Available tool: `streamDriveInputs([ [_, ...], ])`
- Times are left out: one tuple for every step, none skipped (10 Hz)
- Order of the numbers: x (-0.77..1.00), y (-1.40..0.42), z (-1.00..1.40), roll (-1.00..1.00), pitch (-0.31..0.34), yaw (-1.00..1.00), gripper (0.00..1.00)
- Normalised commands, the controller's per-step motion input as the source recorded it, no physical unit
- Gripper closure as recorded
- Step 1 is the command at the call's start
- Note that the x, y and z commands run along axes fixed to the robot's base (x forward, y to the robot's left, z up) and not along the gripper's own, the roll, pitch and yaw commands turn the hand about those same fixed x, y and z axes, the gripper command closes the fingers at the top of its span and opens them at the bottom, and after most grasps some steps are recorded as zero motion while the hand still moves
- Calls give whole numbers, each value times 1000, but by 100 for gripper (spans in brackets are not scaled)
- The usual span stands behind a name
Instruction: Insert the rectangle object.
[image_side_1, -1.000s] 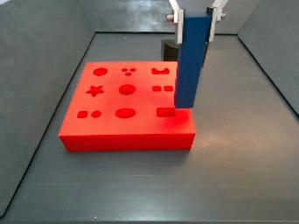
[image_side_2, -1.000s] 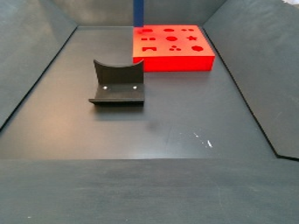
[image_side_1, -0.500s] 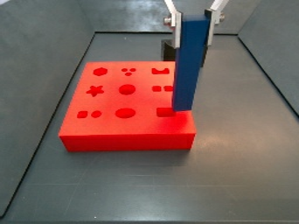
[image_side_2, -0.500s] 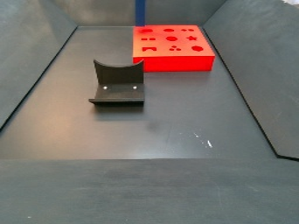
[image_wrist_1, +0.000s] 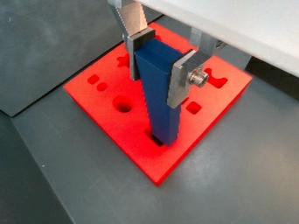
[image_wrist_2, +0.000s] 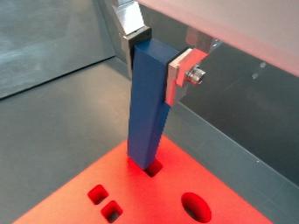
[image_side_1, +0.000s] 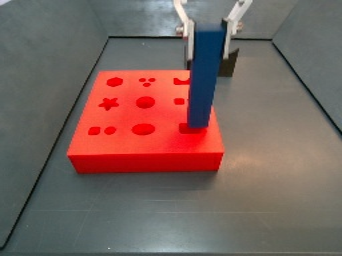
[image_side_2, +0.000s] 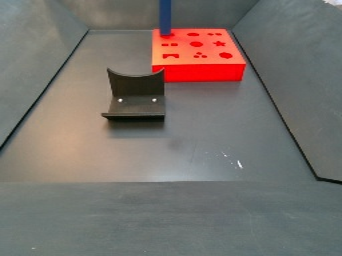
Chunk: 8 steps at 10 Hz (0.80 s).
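The rectangle object (image_side_1: 203, 85), a long blue bar, stands upright with its lower end just over a rectangular hole near the front right corner of the flat red block (image_side_1: 134, 145). My gripper (image_side_1: 209, 35) is above the block, shut on the bar's upper end, with a pad on each side. Both wrist views show the bar (image_wrist_1: 162, 105) (image_wrist_2: 146, 114) between my gripper's (image_wrist_1: 163, 61) (image_wrist_2: 160, 59) silver fingers and its foot over the hole of the red block (image_wrist_1: 100, 101) (image_wrist_2: 152, 197). In a side view only the bar's (image_side_2: 164, 15) lower part shows, above the block (image_side_2: 201, 68).
The dark fixture (image_side_2: 134, 95) stands on the floor apart from the red block; it shows behind the bar in a side view (image_side_1: 233, 62). The block's top has several other shaped holes. Grey walls enclose the floor.
The gripper and bar have shifted left over the block. The bar's lower end now is partly over the rectangular hole instead of beside it.
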Motion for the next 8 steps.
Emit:
streamDriveInputs([
  [49,-49,-143,-86,-21,0,100],
  [0,0,-51,0,0,0,100],
  [-37,0,-34,3,0,0,100],
  [-283,-26,0,64,0,-14,100],
  [-266,-114,23,124,0,-63,100],
  [-154,-40,0,73,0,-40,100],
  [-14,-20,0,56,0,-14,100],
  [0,0,-91,84,30,-20,100],
])
